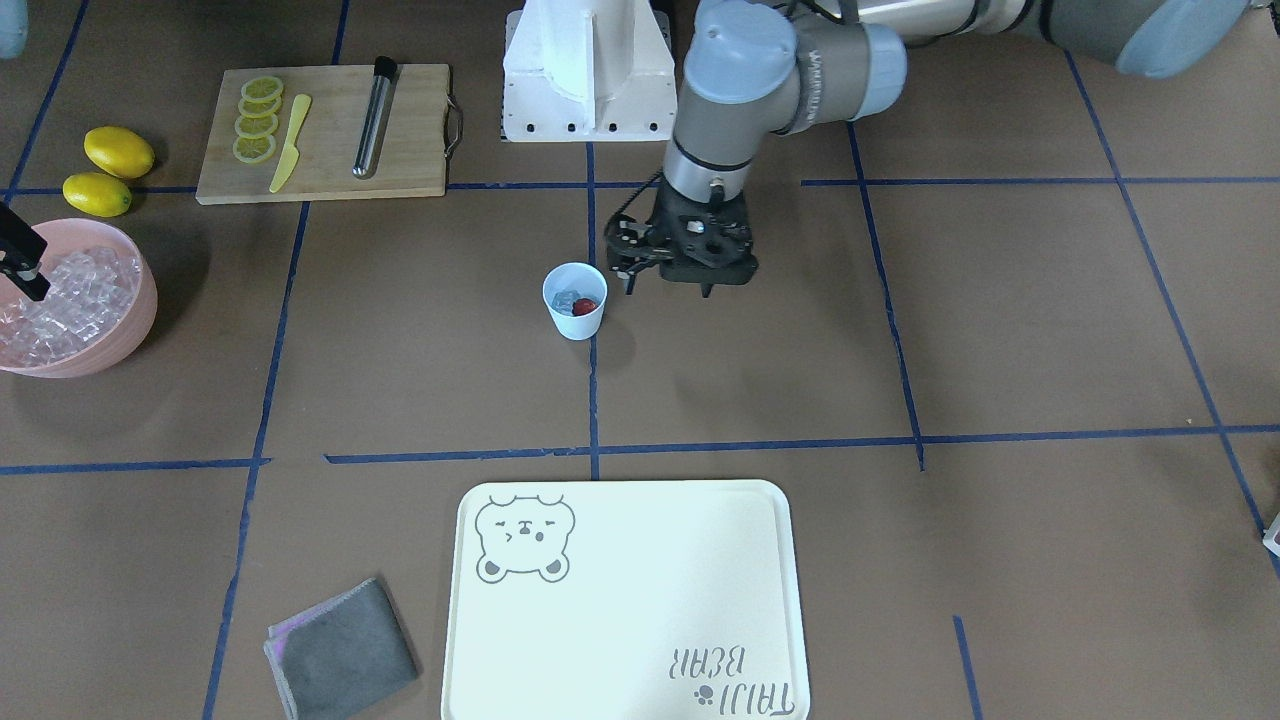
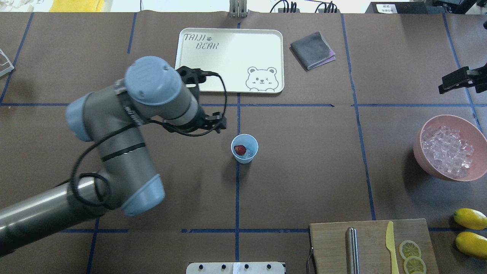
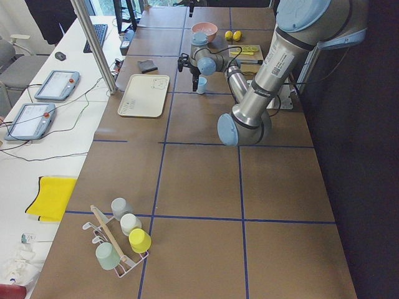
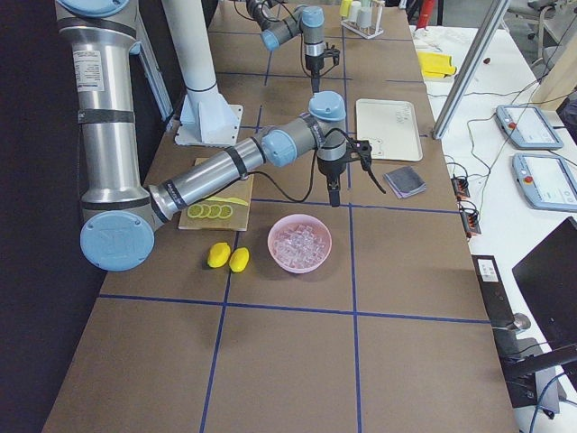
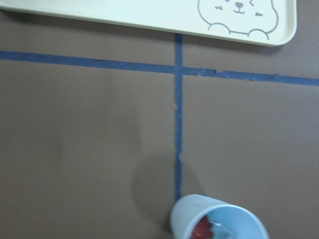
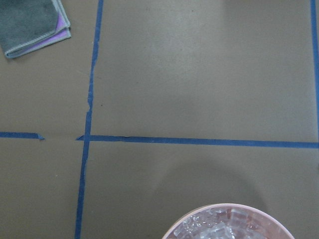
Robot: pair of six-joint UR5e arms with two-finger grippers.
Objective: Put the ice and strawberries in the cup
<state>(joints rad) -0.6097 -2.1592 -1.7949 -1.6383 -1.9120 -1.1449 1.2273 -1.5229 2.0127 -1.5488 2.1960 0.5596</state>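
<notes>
Left gripper (image 1: 670,280) hangs just beside the cup (image 1: 575,318) — open or closed, I cannot tell. The cup holds 1 strawberry (image 1: 584,306) and ice (image 1: 565,300). Right gripper (image 1: 25,272) hovers over the pink bowl (image 1: 140,315) — grip equally unclear.

cup (image 1: 575,322) mouth open fr above | left hand (image 1: 668,288) just beside | tray (image 1: 620,600), bowl (image 1: 140,315) well apart

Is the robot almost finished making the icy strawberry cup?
It looks nearly done, maybe finished. The cup already holds ice and a strawberry. Nothing shows in either gripper: the left gripper sits beside the cup, and the right gripper hangs by the pink bowl. At most, more ice is left to add.
</notes>
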